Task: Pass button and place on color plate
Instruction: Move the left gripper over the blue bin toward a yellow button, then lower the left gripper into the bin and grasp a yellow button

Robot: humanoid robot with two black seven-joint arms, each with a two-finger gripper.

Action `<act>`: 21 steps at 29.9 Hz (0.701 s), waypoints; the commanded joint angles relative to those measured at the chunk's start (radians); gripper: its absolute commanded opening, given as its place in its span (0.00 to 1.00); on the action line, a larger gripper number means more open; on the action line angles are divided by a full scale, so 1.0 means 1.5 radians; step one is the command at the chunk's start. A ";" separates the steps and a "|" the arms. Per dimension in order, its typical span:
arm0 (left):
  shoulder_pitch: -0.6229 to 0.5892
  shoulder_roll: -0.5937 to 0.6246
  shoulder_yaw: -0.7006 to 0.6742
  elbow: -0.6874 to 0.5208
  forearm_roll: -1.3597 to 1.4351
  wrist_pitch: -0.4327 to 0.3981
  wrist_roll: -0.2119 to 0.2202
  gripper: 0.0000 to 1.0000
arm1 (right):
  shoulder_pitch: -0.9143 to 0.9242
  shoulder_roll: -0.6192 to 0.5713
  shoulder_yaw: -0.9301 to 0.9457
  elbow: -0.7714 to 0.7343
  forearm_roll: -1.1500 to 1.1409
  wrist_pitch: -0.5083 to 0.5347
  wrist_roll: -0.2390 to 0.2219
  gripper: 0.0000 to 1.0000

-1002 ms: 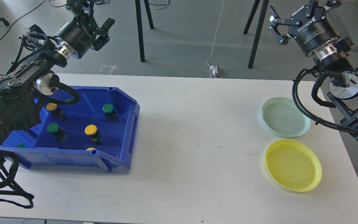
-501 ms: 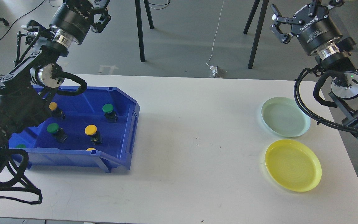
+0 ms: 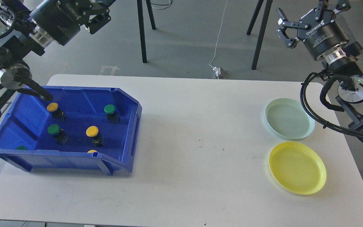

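Note:
Several push buttons with black bases lie in a blue bin (image 3: 133,126) at the table's left: yellow caps (image 3: 52,107) (image 3: 92,131) and green caps (image 3: 109,109) (image 3: 54,129). Two more caps peek over the bin's front wall. A pale green plate (image 3: 287,118) and a yellow plate (image 3: 296,167) sit at the table's right, both empty. My left gripper (image 3: 101,11) is raised high beyond the bin's far edge, open and empty, partly cut off by the top edge. My right gripper (image 3: 310,12) is raised high beyond the plates, open and empty.
The white table (image 3: 200,142) spans the view. Black stand legs (image 3: 142,31) (image 3: 260,34) and a white cable with a plug (image 3: 217,71) are on the floor beyond the table's far edge.
My left arm has swung up and to the left, uncovering the left part of the bin. My right gripper has shifted slightly to the right. Buttons and plates have not moved.

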State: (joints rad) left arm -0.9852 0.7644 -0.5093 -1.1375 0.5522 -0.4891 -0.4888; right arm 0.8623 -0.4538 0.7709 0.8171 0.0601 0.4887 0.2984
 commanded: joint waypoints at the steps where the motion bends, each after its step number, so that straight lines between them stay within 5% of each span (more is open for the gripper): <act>1: -0.007 0.143 0.054 -0.126 0.201 0.000 0.000 1.00 | -0.025 0.000 0.004 0.003 0.001 0.000 -0.001 0.99; 8: -0.022 0.195 0.135 -0.148 0.549 0.000 0.000 1.00 | -0.075 0.000 0.030 0.016 0.001 0.000 -0.001 0.99; 14: -0.025 0.160 0.237 -0.059 0.725 0.000 0.000 1.00 | -0.090 -0.001 0.040 0.027 0.000 0.000 -0.001 0.99; 21: -0.016 0.091 0.250 0.065 0.858 0.000 0.000 0.99 | -0.091 -0.003 0.040 0.027 0.000 0.000 -0.001 0.99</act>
State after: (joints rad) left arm -1.0148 0.9404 -0.1370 -1.1101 1.7737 -0.4886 -0.4891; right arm 0.7258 -0.4583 0.8316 0.8581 0.0604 0.4887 0.2975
